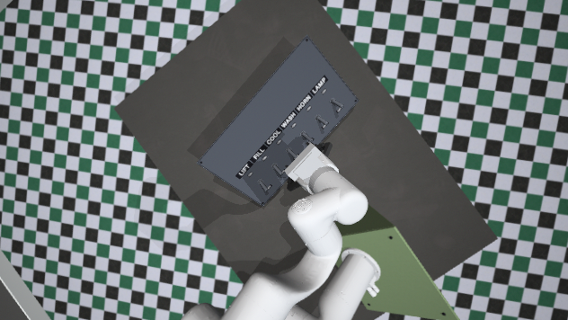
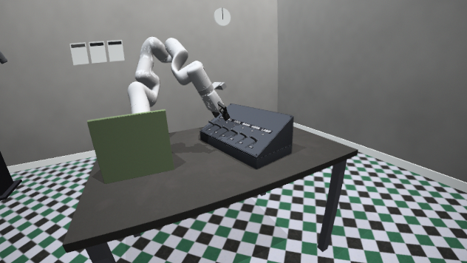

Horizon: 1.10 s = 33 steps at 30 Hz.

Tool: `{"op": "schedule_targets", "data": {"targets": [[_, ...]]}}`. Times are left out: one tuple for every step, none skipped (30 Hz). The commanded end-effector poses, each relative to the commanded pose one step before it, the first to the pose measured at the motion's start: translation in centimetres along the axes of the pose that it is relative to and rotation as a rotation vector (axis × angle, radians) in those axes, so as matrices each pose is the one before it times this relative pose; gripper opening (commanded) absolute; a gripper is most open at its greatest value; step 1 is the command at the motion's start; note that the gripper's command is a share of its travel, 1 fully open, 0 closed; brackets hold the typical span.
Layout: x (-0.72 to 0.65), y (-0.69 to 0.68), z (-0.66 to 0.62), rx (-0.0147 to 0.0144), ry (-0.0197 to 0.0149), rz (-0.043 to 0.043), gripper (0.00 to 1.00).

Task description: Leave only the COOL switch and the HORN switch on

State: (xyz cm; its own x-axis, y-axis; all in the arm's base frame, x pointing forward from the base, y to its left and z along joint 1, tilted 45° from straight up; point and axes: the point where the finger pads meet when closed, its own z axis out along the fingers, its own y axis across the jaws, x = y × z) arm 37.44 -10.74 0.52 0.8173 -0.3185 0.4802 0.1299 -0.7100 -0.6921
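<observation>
A dark blue-grey sloped console (image 1: 288, 85) (image 2: 275, 129) stands on the table (image 1: 180, 108) (image 2: 207, 185). Its label strip reads LIFT, FILL, COOL, WASH, HORN, LAMP, with a row of several toggle switches below it. The COOL switch (image 1: 292, 154) and the WASH switch (image 1: 306, 136) lie right at my gripper. The HORN switch (image 1: 322, 121) and the LAMP switch (image 1: 336, 104) stand free beyond it. My gripper (image 1: 309, 145) (image 2: 222, 110) is open and empty, tilted down close over the panel. I cannot tell which switches are on.
A green upright board (image 1: 395, 270) (image 2: 131, 144) stands on the table by the arm's base. The white arm (image 1: 323, 211) reaches over the table's near part. The floor around is chequered.
</observation>
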Motion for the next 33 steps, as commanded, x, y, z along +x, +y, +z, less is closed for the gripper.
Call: {"op": "schedule_targets", "data": {"targets": [[0.203, 1.007, -0.056, -0.0011, 0.00204, -0.00284, 1.0], [0.0, 0.266, 0.0, 0.0, 0.0, 0.0, 1.0], [0.001, 0.237, 0.0, 0.0, 0.0, 0.0, 1.0], [0.0, 0.205, 0.0, 0.0, 0.0, 0.0, 1.0], [0.0, 0.172, 0.0, 0.0, 0.0, 0.0, 1.0], [0.001, 0.138, 0.0, 0.0, 0.0, 0.0, 1.0], [0.0, 0.106, 0.0, 0.0, 0.0, 0.0, 1.0], [0.0, 0.076, 0.0, 0.0, 0.0, 0.0, 1.0], [0.0, 0.049, 0.0, 0.0, 0.0, 0.0, 1.0], [0.0, 0.027, 0.0, 0.0, 0.0, 0.0, 1.0], [0.0, 0.01, 0.0, 0.0, 0.0, 0.0, 1.0], [0.0, 0.002, 0.0, 0.0, 0.0, 0.0, 1.0], [0.0, 0.0, 0.0, 0.0, 0.0, 0.0, 1.0], [0.0, 0.0, 0.0, 0.0, 0.0, 0.0, 1.0], [0.0, 0.0, 0.0, 0.0, 0.0, 0.0, 1.0], [0.0, 0.0, 0.0, 0.0, 0.0, 0.0, 1.0], [0.0, 0.0, 0.0, 0.0, 0.0, 0.0, 1.0], [0.0, 0.0, 0.0, 0.0, 0.0, 0.0, 1.0], [0.0, 0.0, 0.0, 0.0, 0.0, 0.0, 1.0], [0.0, 0.0, 0.0, 0.0, 0.0, 0.0, 1.0], [0.0, 0.0, 0.0, 0.0, 0.0, 0.0, 1.0], [0.0, 0.0, 0.0, 0.0, 0.0, 0.0, 1.0], [0.0, 0.0, 0.0, 0.0, 0.0, 0.0, 1.0], [0.0, 0.0, 0.0, 0.0, 0.0, 0.0, 1.0], [0.0, 0.0, 0.0, 0.0, 0.0, 0.0, 1.0], [0.0, 0.0, 0.0, 0.0, 0.0, 0.0, 1.0], [0.0, 0.0, 0.0, 0.0, 0.0, 0.0, 1.0], [0.0, 0.0, 0.0, 0.0, 0.0, 0.0, 1.0], [0.0, 0.0, 0.0, 0.0, 0.0, 0.0, 1.0], [0.0, 0.0, 0.0, 0.0, 0.0, 0.0, 1.0], [0.0, 0.0, 0.0, 0.0, 0.0, 0.0, 1.0], [0.0, 0.0, 0.0, 0.0, 0.0, 0.0, 1.0], [0.0, 0.0, 0.0, 0.0, 0.0, 0.0, 1.0]]}}
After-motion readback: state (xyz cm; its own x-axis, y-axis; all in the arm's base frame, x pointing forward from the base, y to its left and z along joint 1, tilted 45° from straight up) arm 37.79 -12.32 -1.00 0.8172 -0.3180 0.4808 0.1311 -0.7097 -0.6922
